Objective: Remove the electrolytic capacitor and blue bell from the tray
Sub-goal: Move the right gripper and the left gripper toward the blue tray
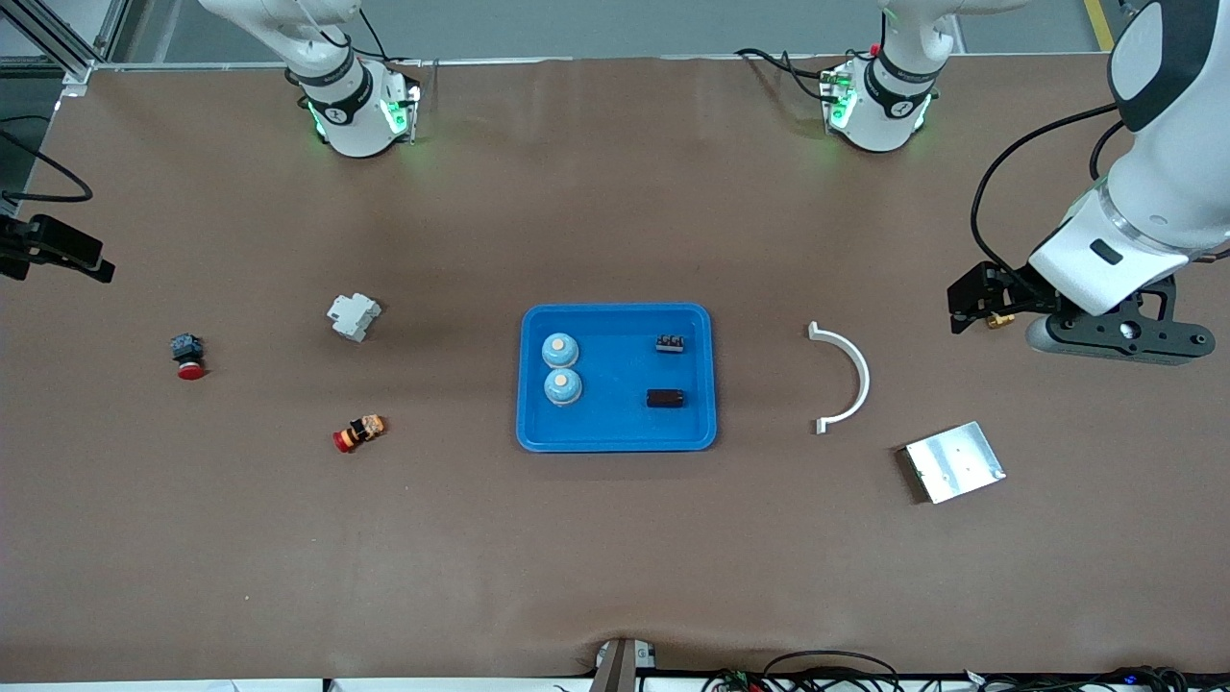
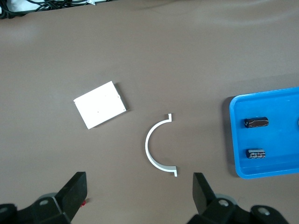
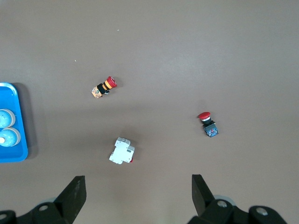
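Brown covering spreads over the whole table (image 1: pixel 615 557). At its middle lies a blue tray (image 1: pixel 616 437) with four things in it. Two bells (image 1: pixel 559 350) sit touching, one nearer the front camera than the other, on the tray's side toward the right arm's end; each is a pale blue dome with a cream button on top. Two capacitors (image 1: pixel 665 398) lie on the side toward the left arm's end, well apart: the nearer one a dark glossy cylinder on its side, the farther one smaller, black with pale markings.

Toward the left arm's end lie one square metal plate (image 1: pixel 955 462) and one white half-ring (image 1: pixel 850 378), the ring between plate and tray. Toward the right arm's end lie one white breaker (image 1: pixel 354 315) and two red push buttons (image 1: pixel 359 432), one with an orange body, one with a dark body.

The left gripper (image 2: pixel 139 191) hangs over the table near the half-ring, jaws wide and empty. The right gripper (image 3: pixel 138 191) hangs over the table near the breaker, jaws wide and empty.
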Robot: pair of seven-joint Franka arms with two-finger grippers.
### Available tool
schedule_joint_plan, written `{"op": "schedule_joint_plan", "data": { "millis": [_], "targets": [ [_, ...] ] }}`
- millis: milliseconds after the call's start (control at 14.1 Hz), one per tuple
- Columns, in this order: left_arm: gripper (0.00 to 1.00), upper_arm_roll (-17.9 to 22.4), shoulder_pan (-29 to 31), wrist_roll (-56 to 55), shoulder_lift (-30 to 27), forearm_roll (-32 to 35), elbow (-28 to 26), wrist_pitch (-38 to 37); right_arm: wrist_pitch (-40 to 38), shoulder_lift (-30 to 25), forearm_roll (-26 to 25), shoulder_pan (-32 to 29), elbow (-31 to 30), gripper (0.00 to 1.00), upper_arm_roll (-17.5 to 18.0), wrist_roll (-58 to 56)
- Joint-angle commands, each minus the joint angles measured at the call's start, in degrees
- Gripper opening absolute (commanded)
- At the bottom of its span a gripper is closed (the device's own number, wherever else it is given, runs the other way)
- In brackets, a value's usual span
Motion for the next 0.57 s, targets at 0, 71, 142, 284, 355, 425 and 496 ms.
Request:
{"op": "schedule_joint_plan", "data": {
  "millis": [0,71,142,284,355,425,496],
  "targets": [
    [1.00,-0.05,0.14,0.57,-0.94,0.35,-0.60,0.02,-0.19,-0.63,0.91,-1.16,-0.47,1.00,0.62,-0.15],
    [1.00,-0.05,0.14,0.31,-0.86,0.35,-0.60,0.02,-0.19,-0.63,0.91,-1.16,-0.47,1.00,0.71,-0.15],
    [1.00,-0.05,0.14,0.22,-0.94,0.35,-0.60,0.02,-0.19,-0.63,0.91,-1.16,-0.39,1.00,0.62,-0.15],
    [1.00,0.04,-0.04,-0.49,-0.59,0.53,-0.77,0.20,-0.19,-0.63,0.91,-1.16,-0.47,1.00,0.62,-0.15],
    [1.00,0.04,-0.21,-0.49,-0.50,0.53,-1.03,0.20,-0.19,-0.63,0.91,-1.16,-0.39,1.00,0.71,-0.15],
    [1.00,-0.05,-0.22,-0.66,-0.59,0.70,-1.03,0.11,-0.19,-0.63,0.91,-1.16,-0.47,1.00,0.71,-0.15],
    [1.00,-0.14,-0.22,-0.66,-0.59,0.71,-1.12,-0.24,-0.19,-0.63,0.91,-1.16,-0.47,1.00,0.62,-0.15]
  ]
}}
